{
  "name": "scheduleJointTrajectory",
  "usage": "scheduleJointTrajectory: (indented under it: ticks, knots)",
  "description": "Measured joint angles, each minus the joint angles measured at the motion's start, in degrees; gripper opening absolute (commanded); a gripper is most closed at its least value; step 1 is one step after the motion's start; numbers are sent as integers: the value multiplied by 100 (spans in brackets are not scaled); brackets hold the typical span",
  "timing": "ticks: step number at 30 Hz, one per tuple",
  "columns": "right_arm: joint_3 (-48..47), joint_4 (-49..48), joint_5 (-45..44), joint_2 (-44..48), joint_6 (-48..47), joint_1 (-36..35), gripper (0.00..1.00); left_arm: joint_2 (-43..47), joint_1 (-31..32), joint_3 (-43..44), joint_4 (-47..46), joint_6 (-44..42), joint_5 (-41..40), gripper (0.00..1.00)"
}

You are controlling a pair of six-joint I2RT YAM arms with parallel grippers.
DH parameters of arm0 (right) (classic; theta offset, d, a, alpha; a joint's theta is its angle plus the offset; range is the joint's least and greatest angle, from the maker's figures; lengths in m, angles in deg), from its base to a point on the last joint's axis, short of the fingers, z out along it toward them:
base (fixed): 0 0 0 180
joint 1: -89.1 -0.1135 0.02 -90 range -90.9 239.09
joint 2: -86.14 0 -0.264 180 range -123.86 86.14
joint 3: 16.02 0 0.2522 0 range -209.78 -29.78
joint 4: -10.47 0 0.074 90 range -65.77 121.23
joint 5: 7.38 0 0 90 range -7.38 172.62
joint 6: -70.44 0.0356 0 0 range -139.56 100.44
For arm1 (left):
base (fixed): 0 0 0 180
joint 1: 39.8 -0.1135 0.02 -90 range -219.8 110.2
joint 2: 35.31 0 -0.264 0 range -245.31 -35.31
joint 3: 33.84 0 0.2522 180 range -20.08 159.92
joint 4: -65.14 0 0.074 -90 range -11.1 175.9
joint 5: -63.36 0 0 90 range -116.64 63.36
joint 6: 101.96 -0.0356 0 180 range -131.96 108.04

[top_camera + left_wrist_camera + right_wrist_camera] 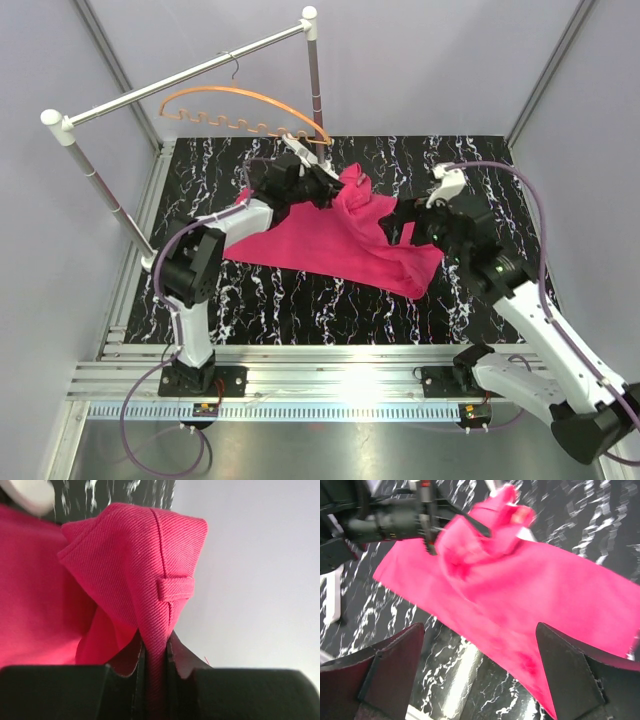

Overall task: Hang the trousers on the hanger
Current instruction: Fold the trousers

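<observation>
Left gripper (156,652) is pinching a waistband fold of the trousers (340,235), holding it raised, likely for carrying to the hanger (250,97) at twelve o'clock. Right gripper (480,680) is hovering wide open at three o'clock, gripping nothing.

- Top external view: fixed, high above and behind the arm bases. It looks down and forward over the whole table (280,310) towards the rail (190,72) at the far side. Wide and distant.
- Left wrist view: mounted on the left gripper (156,655), facing out along its fingers (140,670). Very near; the trousers (135,555) fill most of the frame, with pale wall behind.
- Right wrist view: mounted on the right gripper (479,630), facing forward and down at the table from near.
- Shared ground: all three views take in the trousers. The top and right wrist views both show the left gripper.
</observation>
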Motion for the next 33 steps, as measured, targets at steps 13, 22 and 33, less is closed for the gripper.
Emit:
scheduleJointTrajectory:
  ticks: [13, 22, 33]
  knots:
    - [52, 671, -2146, -990, 841, 28, 100, 1613, -470, -275, -125, -922, 448, 0]
    - [52, 852, -2435, -1792, 1447, 573, 100, 2483, -1099, -756, 866, -2037, 343, 0]
    - [337, 42, -1696, -2839, 1700, 726, 100, 2483, -1139, -1126, 1067, -2422, 284, 0]
